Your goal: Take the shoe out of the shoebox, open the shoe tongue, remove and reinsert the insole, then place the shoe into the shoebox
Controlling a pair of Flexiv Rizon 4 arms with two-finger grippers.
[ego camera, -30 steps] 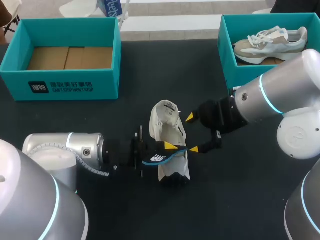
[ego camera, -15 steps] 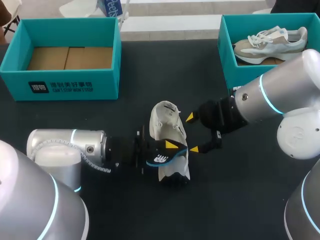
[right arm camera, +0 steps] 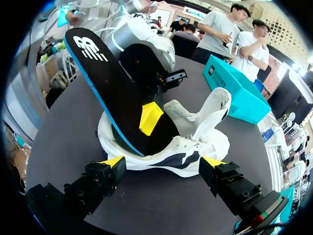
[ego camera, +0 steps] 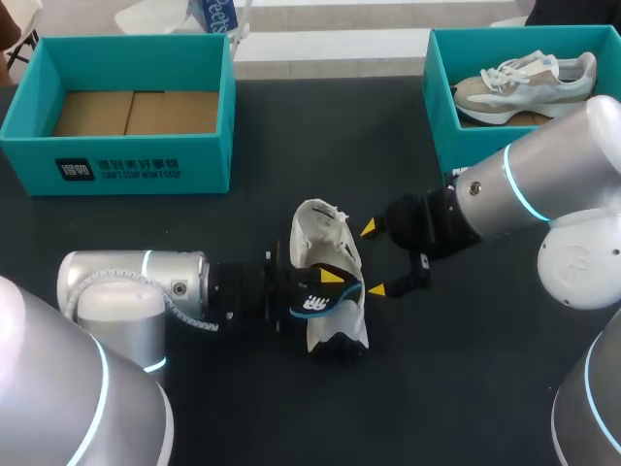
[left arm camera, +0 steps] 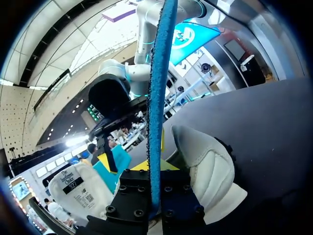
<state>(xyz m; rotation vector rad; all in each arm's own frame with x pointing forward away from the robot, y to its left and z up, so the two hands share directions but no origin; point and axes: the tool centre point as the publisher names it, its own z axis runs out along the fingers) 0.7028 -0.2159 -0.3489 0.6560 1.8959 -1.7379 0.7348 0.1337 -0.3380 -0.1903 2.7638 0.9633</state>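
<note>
The left jaws grip the insole (ego camera: pixel 312 304), tilting it down into the shoe (ego camera: pixel 320 228) for reinsertion. The right jaws stand open with the shoe just ahead, probably bracing it.

The shoe (ego camera: pixel 315 238) looks smooth white leather, the insole (ego camera: pixel 315 301) matt black, rough-edged foam.

Lower insole (right arm camera: pixel 112 93) end, unseen inside shoe (right arm camera: pixel 208 142)
</note>
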